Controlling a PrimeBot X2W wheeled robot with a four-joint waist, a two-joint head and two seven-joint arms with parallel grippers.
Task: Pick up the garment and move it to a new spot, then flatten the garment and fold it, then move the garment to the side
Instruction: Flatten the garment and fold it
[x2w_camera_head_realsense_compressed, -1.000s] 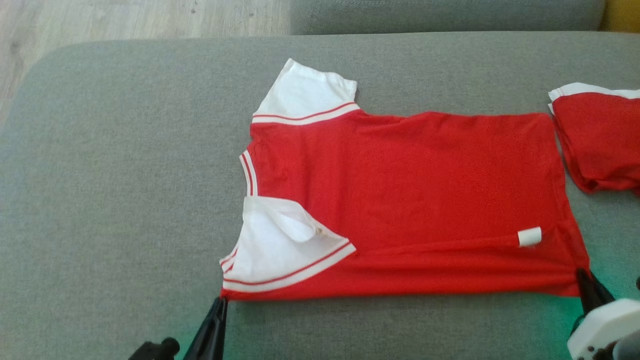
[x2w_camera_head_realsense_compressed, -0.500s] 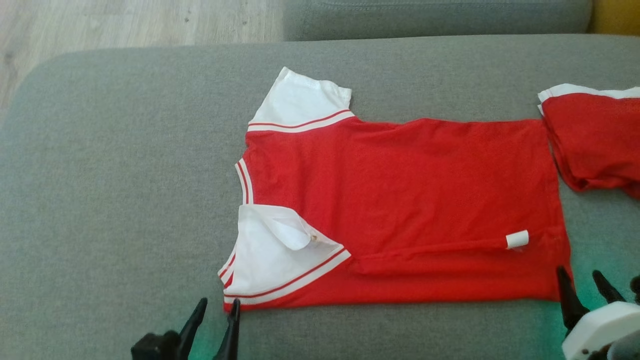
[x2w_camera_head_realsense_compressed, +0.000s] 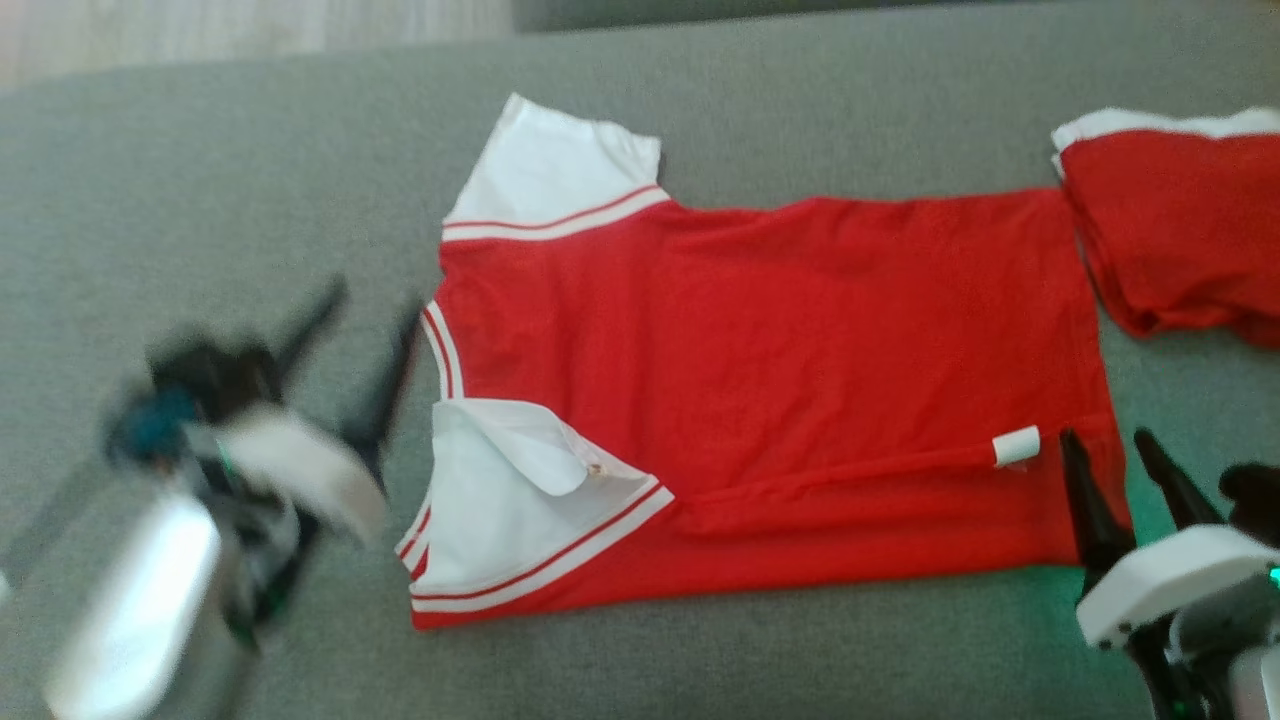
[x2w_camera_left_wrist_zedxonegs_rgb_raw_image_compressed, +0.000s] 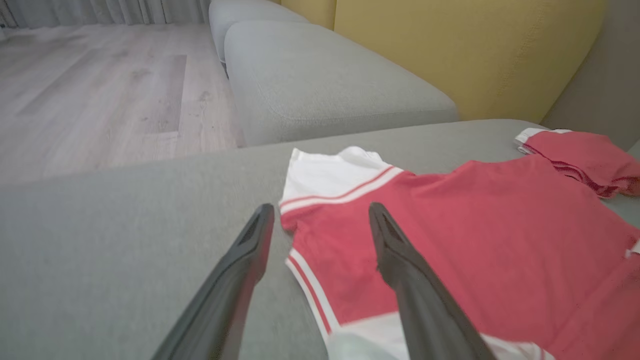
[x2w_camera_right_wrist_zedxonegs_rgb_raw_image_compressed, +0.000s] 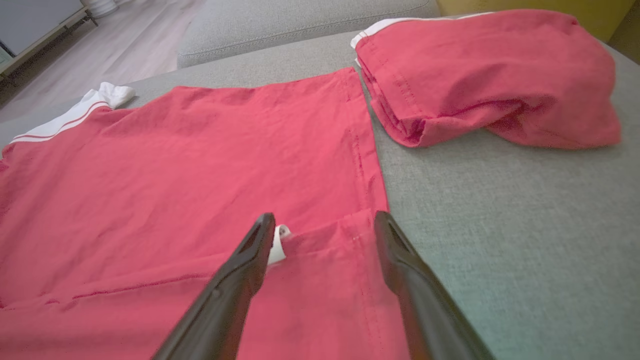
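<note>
Both pairs of fingers stand spread apart with nothing between them. The left gripper (x2w_camera_head_realsense_compressed: 372, 300), blurred at the middle left of the head view, hangs just beside the collar edge of the shirt (x2w_camera_head_realsense_compressed: 780, 340). In its wrist view the two fingers (x2w_camera_left_wrist_zedxonegs_rgb_raw_image_compressed: 240, 270) frame the striped neckline, with the far sleeve (x2w_camera_left_wrist_zedxonegs_rgb_raw_image_compressed: 330, 175) just above their tips. The right gripper (x2w_camera_head_realsense_compressed: 1105, 437) sits at the lower right of the head view, over the shirt's hem corner, with one finger just beside a small white tag (x2w_camera_head_realsense_compressed: 1015, 446). Whether its tips touch the cloth I cannot tell.

The shirt lies spread flat across the middle of the grey couch (x2w_camera_head_realsense_compressed: 800, 80), collar toward the left of the frame and hem toward the right. A fold line runs along its near side from the near sleeve (x2w_camera_head_realsense_compressed: 500, 500) to the tag. A folded red bundle (x2w_camera_head_realsense_compressed: 1170, 230) lies at the upper right, just beside the hem. The left wrist view has wood floor (x2w_camera_left_wrist_zedxonegs_rgb_raw_image_compressed: 100, 100) at its upper left and a yellow backrest (x2w_camera_left_wrist_zedxonegs_rgb_raw_image_compressed: 450, 50) at its upper right.
</note>
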